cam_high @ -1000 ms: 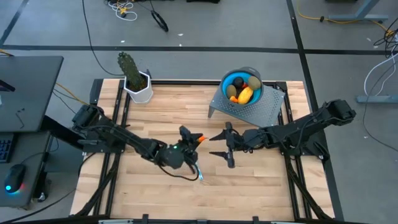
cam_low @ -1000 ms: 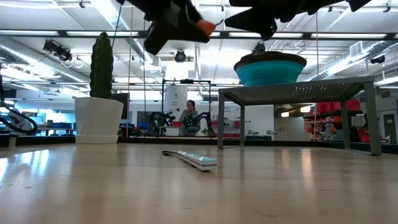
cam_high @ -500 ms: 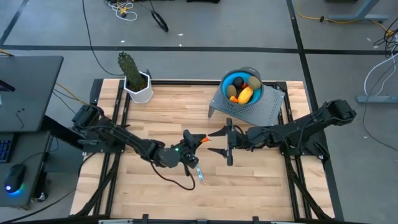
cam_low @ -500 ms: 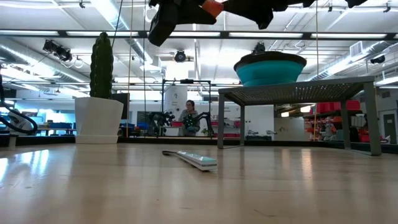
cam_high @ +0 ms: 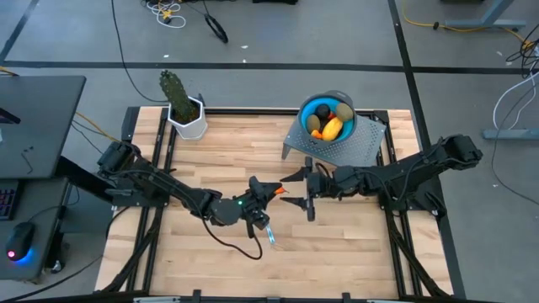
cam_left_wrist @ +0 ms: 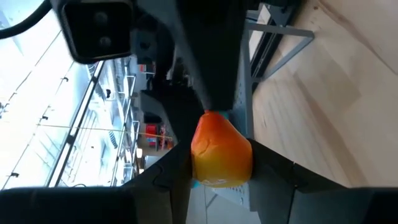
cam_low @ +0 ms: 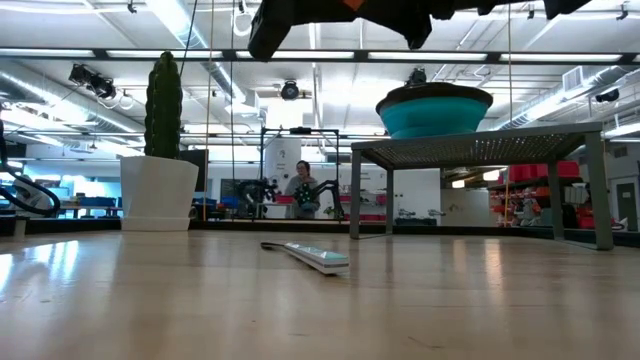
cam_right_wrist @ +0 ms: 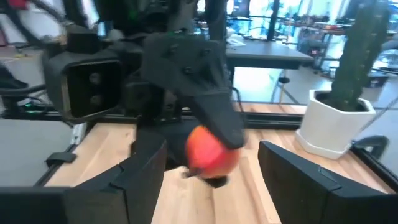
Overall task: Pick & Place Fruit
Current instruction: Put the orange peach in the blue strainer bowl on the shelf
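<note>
Left gripper (cam_high: 271,190), above table centre, pinches a small round orange fruit piece (cam_left_wrist: 221,152). Right gripper (cam_high: 300,189), fingers spread wide, faces it from 3 o'clock. Remaining fruit sits in the blue bowl (cam_high: 313,107) at 1 o'clock

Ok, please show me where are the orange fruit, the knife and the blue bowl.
orange fruit (cam_left_wrist: 221,152): left wrist view, its middle.
knife (cam_low: 308,255): low view, middle of it.
blue bowl (cam_high: 310,107): high view, its rim.
</note>
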